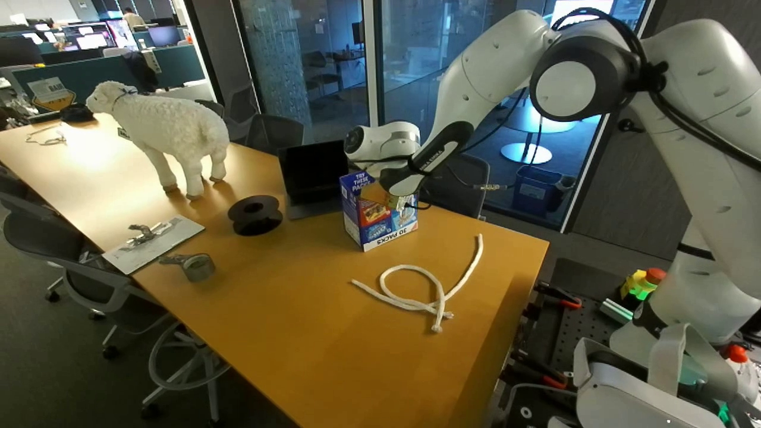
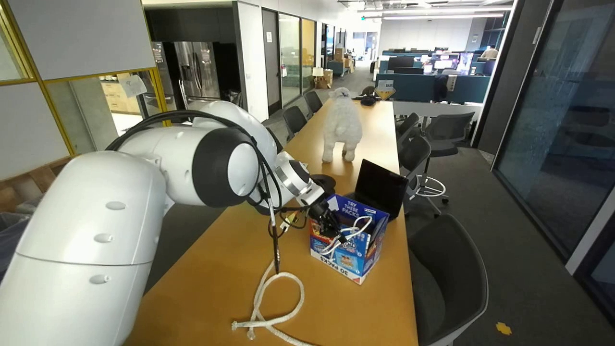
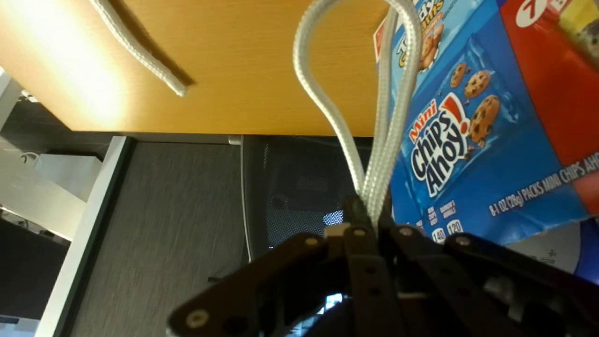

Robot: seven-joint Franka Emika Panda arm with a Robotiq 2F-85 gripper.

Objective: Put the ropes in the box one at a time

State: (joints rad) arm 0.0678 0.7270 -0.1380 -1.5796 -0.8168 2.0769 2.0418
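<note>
Ropes point(image 1: 410, 306), thick and cream-white, lie on the near end of the counter point(image 1: 309, 333), curled round in a loop where strands cross, their ends pointing several ways. Just past them stands the box point(image 1: 377, 232), blue with red and white printing, upright, its top uncovered.

The claw point(image 3: 373, 220) is at the box's upper edge, its fingers pressed tight together on a separate white rope point(image 3: 379, 182). In the wrist view this cord is doubled, its loop standing up past the fingertips beside the cookie picture on the box wall. In an exterior view a loop shows above the rim and loose strands in front of the printed face; whether any of it lies inside I cannot tell.

Beyond the box a black panel point(image 1: 312, 175) leans back. Next come a dark round roll point(image 1: 255, 226) and, nearer the counter's long edge, a roll of tape point(image 1: 199, 268). A pale board point(image 1: 178, 229) carries small things point(image 1: 141, 232) too unclear to name. Farther off, a white toy sheep point(image 1: 172, 128) stands facing away from the box. Past the counter's far end are teal partitions point(image 2: 408, 87) and lit screens point(image 2: 444, 64).
</note>
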